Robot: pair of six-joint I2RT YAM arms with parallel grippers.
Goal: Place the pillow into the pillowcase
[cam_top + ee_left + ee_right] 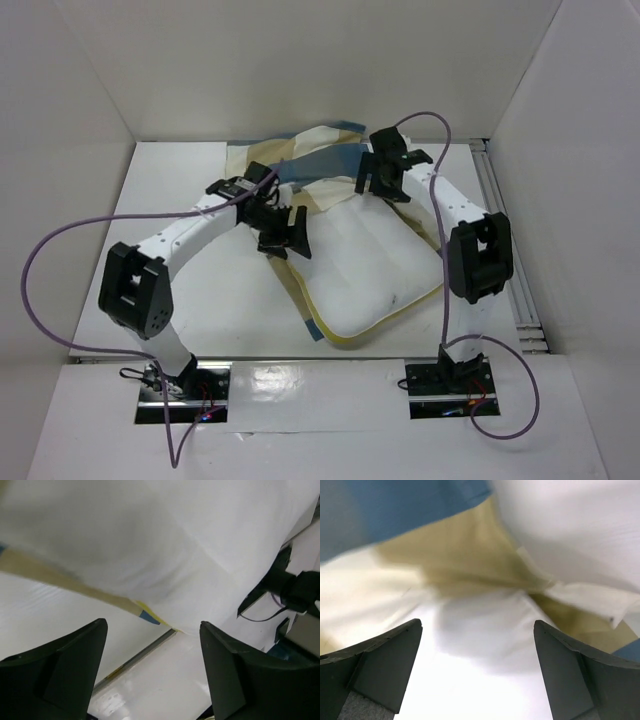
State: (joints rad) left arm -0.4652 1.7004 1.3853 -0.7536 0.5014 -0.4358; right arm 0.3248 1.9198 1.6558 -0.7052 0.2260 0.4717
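Note:
The white pillow (365, 265) lies in the middle of the table. Its far end meets the blue, tan and cream pillowcase (300, 160), which is bunched at the back, with a tan strip along the pillow's left and near edges. My left gripper (285, 235) hovers over the pillow's left side. In the left wrist view it (152, 625) is open and empty, with the pillow (150, 540) and a tan band of pillowcase (50, 575) beyond it. My right gripper (378, 170) is at the pillow's far edge. It (477, 623) is open and empty above the pillowcase (455, 555) and pillow (570, 530).
White walls enclose the table on three sides. A metal rail (505, 240) runs along the right edge. Purple cables (40, 260) loop off both arms. The right arm (295, 590) shows at the right of the left wrist view.

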